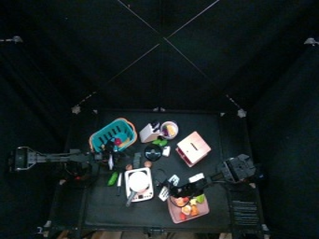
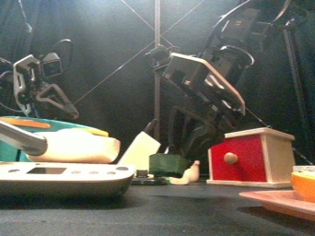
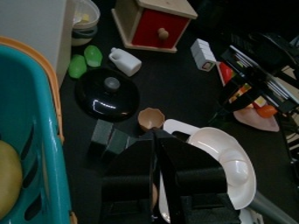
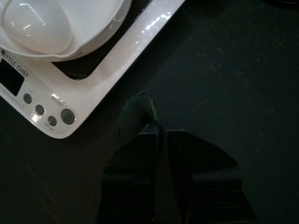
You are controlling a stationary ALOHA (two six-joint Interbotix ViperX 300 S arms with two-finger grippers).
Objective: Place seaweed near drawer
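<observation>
My right end effector [image 4: 156, 131] hangs closed on the seaweed just beside the scale [image 4: 87, 61] on the worktop [image 4: 233, 70]. My left end effector [image 3: 158, 157] is also closed, empty. The seaweed [image 2: 164, 164] is held in my right end effector.

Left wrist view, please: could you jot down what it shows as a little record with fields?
drawer: red drawer box, wooden frame, one round knob
beside it: small white bottle; small white box
middle: round black lid
edge: teal basket
near gripper: white bowl
left gripper: fingers together, holding nothing
right arm: across the table
seaweed: cannot pick it out here
</observation>
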